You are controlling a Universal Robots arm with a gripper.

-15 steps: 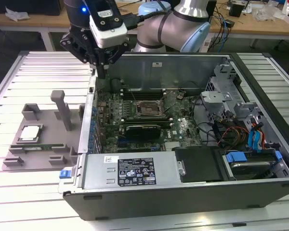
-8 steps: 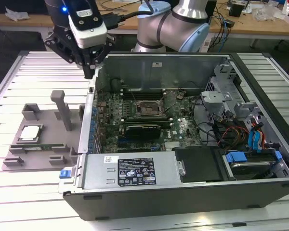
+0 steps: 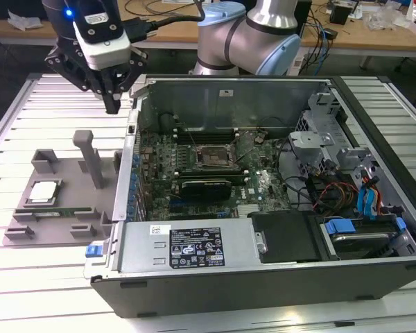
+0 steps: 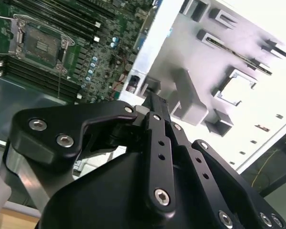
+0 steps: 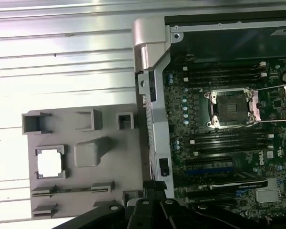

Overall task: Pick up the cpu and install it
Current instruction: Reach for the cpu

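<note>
Fingers of the gripper (image 3: 113,104) are pinched together with nothing between them. It hangs high over the table, near the corner of the open computer case (image 3: 229,94), and well apart from the cpu (image 3: 43,192). The cpu lies flat, shiny side up, in a square pocket of the grey tray (image 3: 69,179) beside the case. I think the pocket keeps it from sliding, so it is easy to pick up. The case lies on its side with no cover, so the arm can reach in from above. On the green board (image 3: 263,184) the socket (image 3: 211,158) looks open and empty, ready for the cpu.
</note>
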